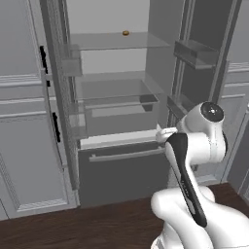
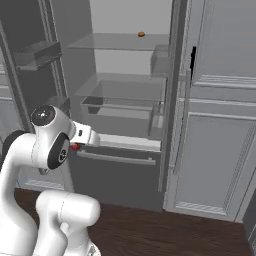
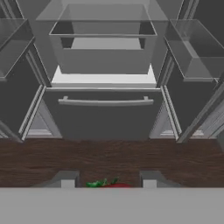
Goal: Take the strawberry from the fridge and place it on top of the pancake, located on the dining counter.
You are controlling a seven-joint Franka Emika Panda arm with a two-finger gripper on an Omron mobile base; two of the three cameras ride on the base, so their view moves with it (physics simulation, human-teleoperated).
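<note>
One strawberry [image 3: 114,184], red with green leaves, sits between the two dark fingertips of the gripper [image 3: 107,181], which is pinching it. In the right base view a small red patch [image 2: 75,147] shows at the gripper end of the arm, in front of the fridge [image 2: 125,175]. The fridge stands open: one dark grey bottom drawer [image 3: 104,116] with one long bar handle [image 3: 105,102], closed, and clear glass shelves above a pale interior. One small orange-brown lump [image 1: 126,33] rests near the middle of the upper glass shelf [image 1: 116,41]. Clear door bins flank the opening. Light grey panelled cabinets [image 2: 215,125] stand beside the fridge. The floor [image 3: 109,157] is dark wood planking.
</note>
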